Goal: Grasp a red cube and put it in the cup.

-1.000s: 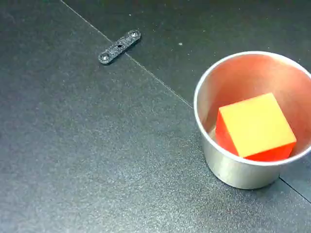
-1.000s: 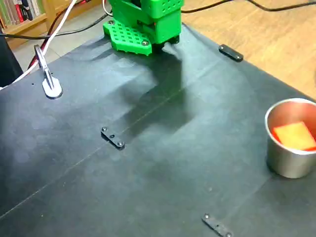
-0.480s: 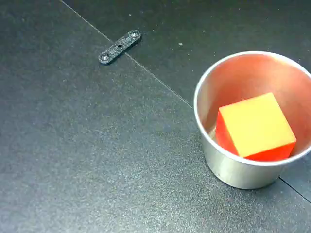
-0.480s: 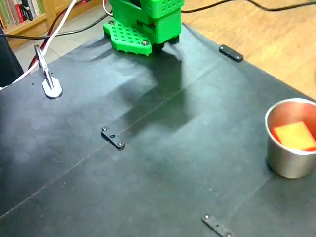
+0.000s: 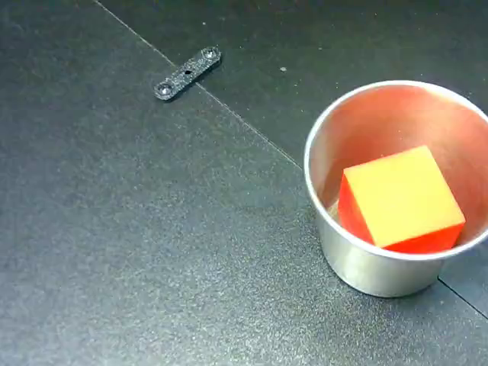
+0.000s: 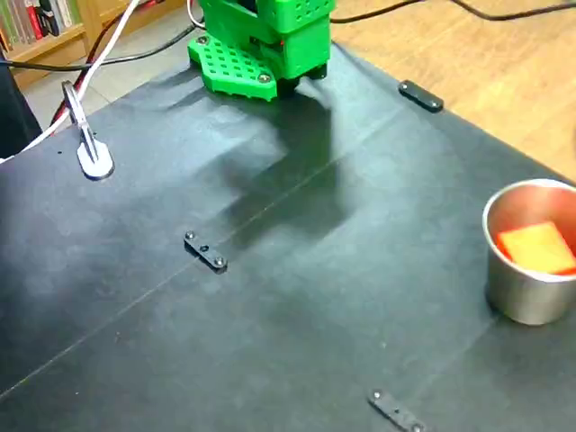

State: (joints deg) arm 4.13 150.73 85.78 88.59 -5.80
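Observation:
The red cube lies inside the steel cup, its orange top face tilted up and showing below the rim. In both fixed views the cup stands upright on the black mat at the right; the cube sits within the cup. No gripper shows in either view. Only the arm's green base is visible, at the far top edge of the mat.
Small black screw plates lie on the mat. A metal clamp stands at the left edge. Cables run behind the base. Wooden floor lies beyond the mat's right edge.

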